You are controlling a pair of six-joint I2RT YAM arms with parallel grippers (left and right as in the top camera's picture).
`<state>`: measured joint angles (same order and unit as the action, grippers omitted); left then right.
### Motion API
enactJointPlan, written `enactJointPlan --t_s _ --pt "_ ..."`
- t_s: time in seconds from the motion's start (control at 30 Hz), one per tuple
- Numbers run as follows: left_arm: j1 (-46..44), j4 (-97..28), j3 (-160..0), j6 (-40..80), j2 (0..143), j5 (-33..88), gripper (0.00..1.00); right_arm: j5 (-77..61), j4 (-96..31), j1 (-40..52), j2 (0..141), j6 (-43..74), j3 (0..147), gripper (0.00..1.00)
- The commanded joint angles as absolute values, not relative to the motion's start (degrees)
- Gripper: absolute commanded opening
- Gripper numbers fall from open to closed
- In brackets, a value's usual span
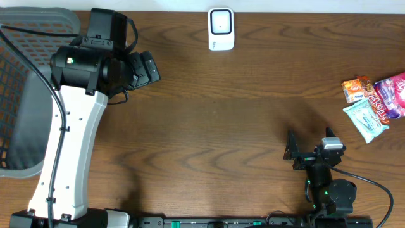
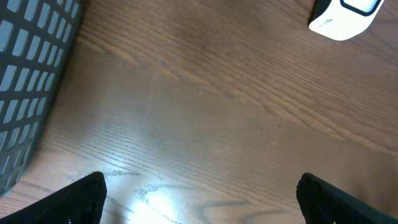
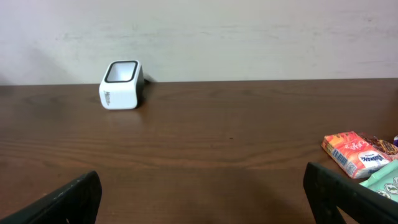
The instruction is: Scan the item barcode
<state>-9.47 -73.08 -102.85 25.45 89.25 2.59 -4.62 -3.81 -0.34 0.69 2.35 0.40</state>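
**Both jaws wide open, nothing held**

Jaws of the left gripper (image 2: 202, 202) stand fully apart. In the left wrist view its two dark fingers (image 2: 81, 199) show only at the bottom corners, with bare wood between them. The right gripper (image 3: 202, 196) is spread just as wide. Its fingers (image 3: 62, 202) sit at the lower corners of the right wrist view, and nothing is between them.

The left gripper hangs over the far left part of the table (image 1: 221, 126). Just beside it lies a grey mesh basket (image 1: 25, 95), whose grid fills the left edge of the left wrist view. The white scanner (image 1: 221, 28) stands at the far edge of the table near the middle, well apart from both grippers. The left wrist camera catches only its corner at the top right. The right wrist camera sees it upright against the pale wall, left of centre.

The right gripper sits low near the front right of the table. The items to scan lie in a cluster at the right edge. An orange packet (image 1: 355, 89) lies nearest the middle, with a pink packet (image 1: 392, 95) beside it at the rim. A pale green packet (image 1: 366, 120) sits just in front of them and touches or overlaps a brown-and-orange one. All four lie on the wood, apart from the right gripper and far from the scanner. A barcode can be made out on the orange one.
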Motion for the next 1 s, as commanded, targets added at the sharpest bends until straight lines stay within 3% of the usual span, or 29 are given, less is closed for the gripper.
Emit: enactJointPlan --t_s 0.0,0.47,0.67,0.97 --pt "-9.3 -73.1 -103.0 25.1 89.7 1.7 0.98 -4.0 -4.1 0.8 0.3 2.9 0.4 0.99" --pt "-9.1 -73.6 -103.0 23.2 89.3 1.1 0.98 -4.0 -4.1 0.8 0.3 2.9 0.4 0.99" --pt "-10.5 -80.1 -98.9 22.9 85.7 1.9 0.98 -4.0 -4.1 0.8 0.3 2.9 0.4 0.99" --pt "-13.5 -61.1 -70.3 10.4 71.8 5.4 0.98 -4.0 -4.1 0.8 0.3 2.9 0.4 0.99"
